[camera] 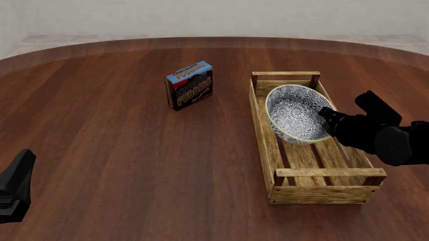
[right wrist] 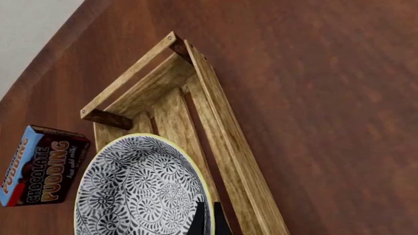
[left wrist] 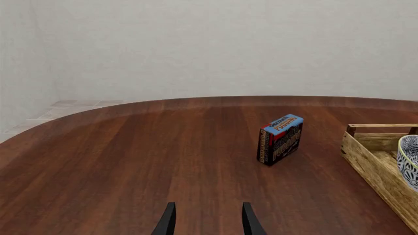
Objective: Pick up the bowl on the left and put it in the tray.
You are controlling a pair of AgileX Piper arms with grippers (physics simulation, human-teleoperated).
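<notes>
In the front view the tray (camera: 268, 145) lies right of centre on the table (camera: 100, 150), the tilted bowl (camera: 295, 113) over its far half; the pudding box (camera: 189, 85) stands upper left of it.

In the front view the left gripper (camera: 15, 193) sits at eight o'clock, cut off by the picture's left edge, so its finger spread cannot be read there. The right gripper (camera: 328, 120) at three o'clock hides part of the bowl (camera: 295, 113) rim, and its arm runs off the right edge. The bowl covers the far slats of the tray (camera: 322, 193).

In the left wrist view only the fingers (left wrist: 168, 223) show, cropped at six o'clock; bowl and tray are sliced off at four o'clock.

In the right wrist view the bowl's lower part and the pudding box (right wrist: 39, 166) are cropped.
</notes>
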